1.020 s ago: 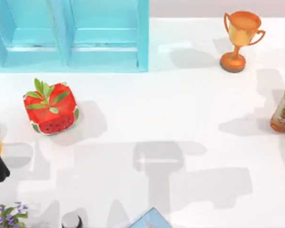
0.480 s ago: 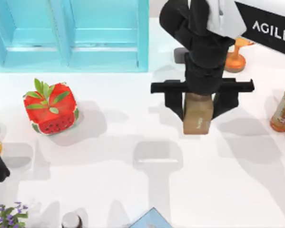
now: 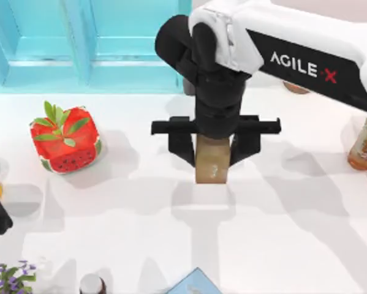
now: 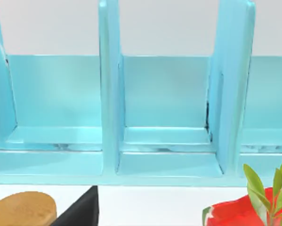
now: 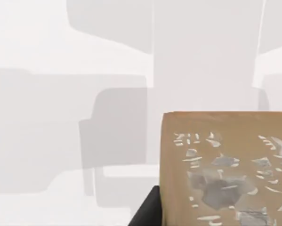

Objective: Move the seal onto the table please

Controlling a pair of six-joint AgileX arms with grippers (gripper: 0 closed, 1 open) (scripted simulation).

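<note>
seal: small tan-brown rectangular block (image 3: 210, 162) with a pale mark on its face, pinched between the black fingers of my right gripper (image 3: 211, 160), well to the right of the red watermelon-patterned cube (image 3: 65, 139)

step: carry phase I'd say, block over the plain white tabletop (image 3: 281, 245), can't tell if it's touching down yet

next: lower straight down, let go once it sits flat

left arm: parked at the table edge below-left of the watermelon cube

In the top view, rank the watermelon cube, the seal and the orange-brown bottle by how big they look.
1. Watermelon cube.
2 and 3. Seal and bottle look alike; the seal sits in the right gripper and the bottle is cut by the edge, so no ranking.
</note>
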